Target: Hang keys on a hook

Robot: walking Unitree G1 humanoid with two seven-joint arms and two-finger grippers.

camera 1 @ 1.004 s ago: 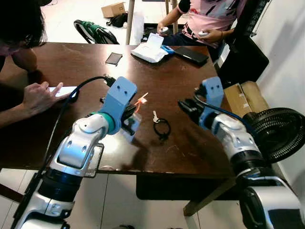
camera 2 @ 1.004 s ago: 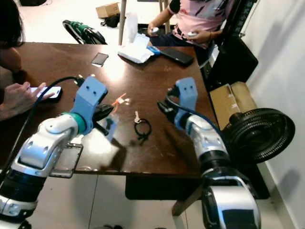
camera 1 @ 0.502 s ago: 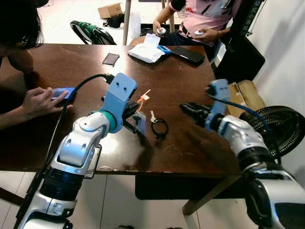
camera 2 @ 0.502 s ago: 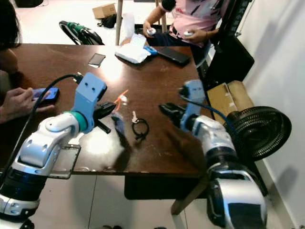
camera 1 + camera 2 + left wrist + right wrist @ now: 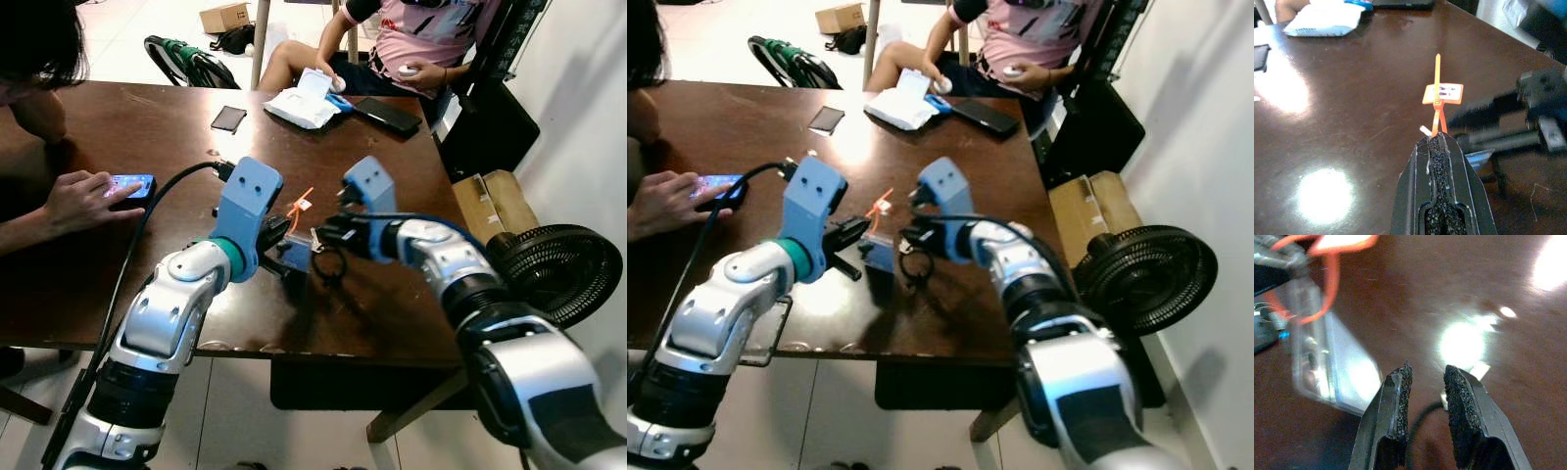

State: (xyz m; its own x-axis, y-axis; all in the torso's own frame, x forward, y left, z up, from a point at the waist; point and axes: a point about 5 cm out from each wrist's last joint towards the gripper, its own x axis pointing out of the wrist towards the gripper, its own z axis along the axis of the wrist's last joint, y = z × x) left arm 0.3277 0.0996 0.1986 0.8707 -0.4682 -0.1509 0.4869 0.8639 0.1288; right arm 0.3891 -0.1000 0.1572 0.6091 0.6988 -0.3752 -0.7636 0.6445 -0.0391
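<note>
Progress looks early: nothing hangs yet. The left gripper (image 5: 1439, 142), fingers pressed together, pinches one orange tie (image 5: 1437, 98) carrying one small tag (image 5: 1443, 93) and a clear plate (image 5: 294, 253), seemingly the hook piece, hanging just under its jaws. One set of keys (image 5: 327, 257), a silver key on a black ring, lies on the table (image 5: 147, 117) below the right gripper (image 5: 1425, 396), whose fingers stand slightly apart and empty astride the ring. Grasping, lifting and hanging remain.
</note>
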